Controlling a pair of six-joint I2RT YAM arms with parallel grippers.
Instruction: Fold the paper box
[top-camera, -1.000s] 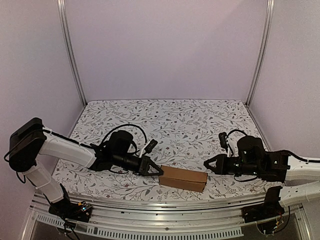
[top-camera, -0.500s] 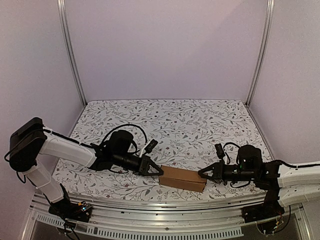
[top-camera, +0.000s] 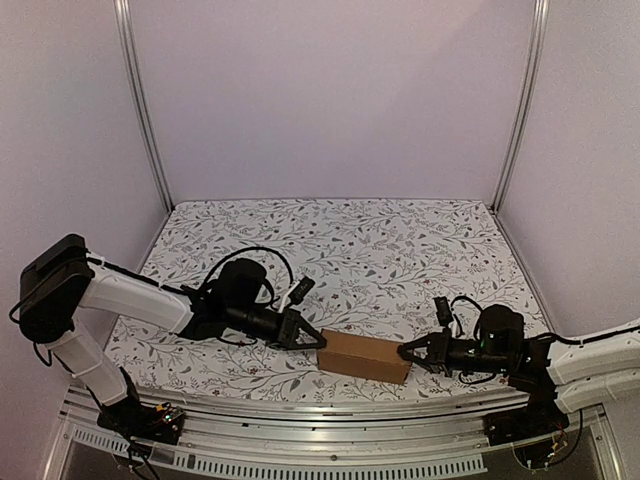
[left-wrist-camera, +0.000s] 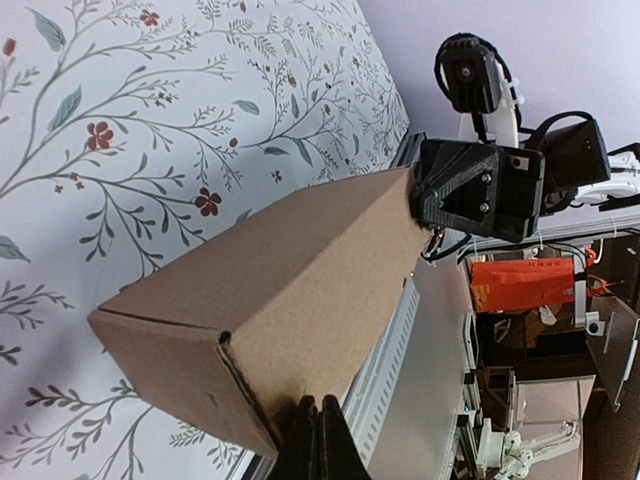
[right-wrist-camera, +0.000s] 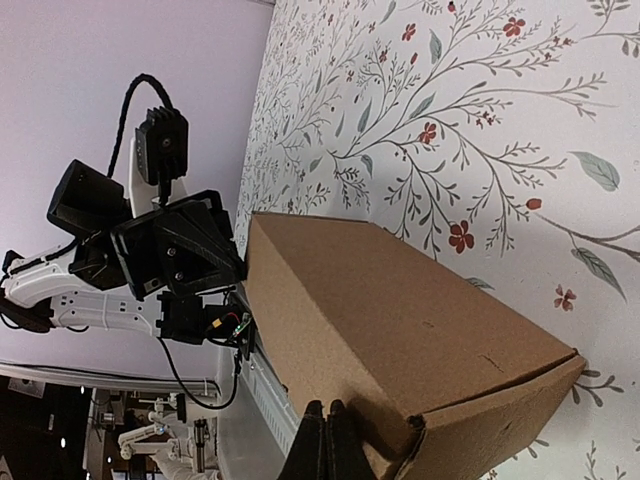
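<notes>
On the left, your left gripper (top-camera: 318, 340) is clenched on nothing, its tip against the left end of the paper box (top-camera: 365, 356). The box, a closed brown carton, lies on the floral table (top-camera: 330, 240) near its front edge, between the two arms. On the right, your right gripper (top-camera: 405, 352) is also clenched and empty, its tip against the right end. Push both ends evenly and in one line, so they seat flush and the carton neither skids nor turns.

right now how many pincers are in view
2. The left pincer is shut at the left end of the paper box; the right pincer is shut at its right end.
</notes>
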